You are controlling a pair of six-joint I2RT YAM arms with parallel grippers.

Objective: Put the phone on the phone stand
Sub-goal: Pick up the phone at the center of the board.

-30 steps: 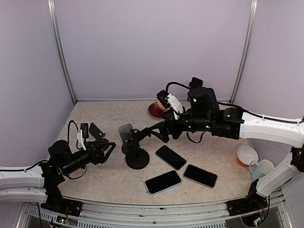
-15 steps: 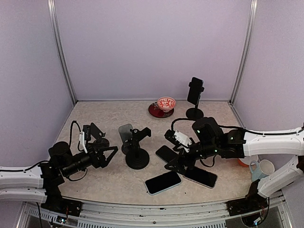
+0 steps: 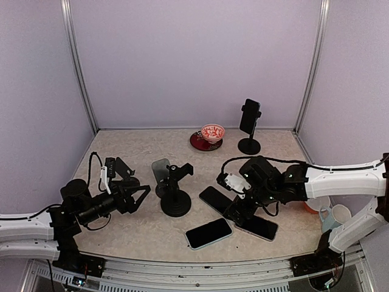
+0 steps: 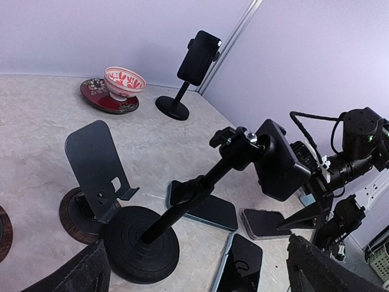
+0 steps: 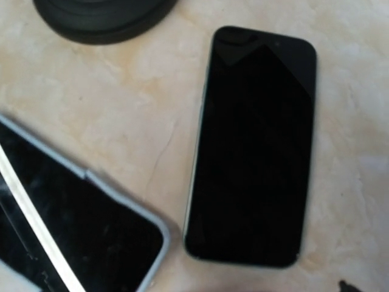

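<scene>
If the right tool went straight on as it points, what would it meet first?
Probably the dark phone lying flat beside the stand base: the open right tool points down at it, though depth is hard to judge.

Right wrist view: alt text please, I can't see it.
A black phone lies flat, screen up, on the marbled table. A second phone in a light case shows at lower left, a round stand base at top left.
</scene>
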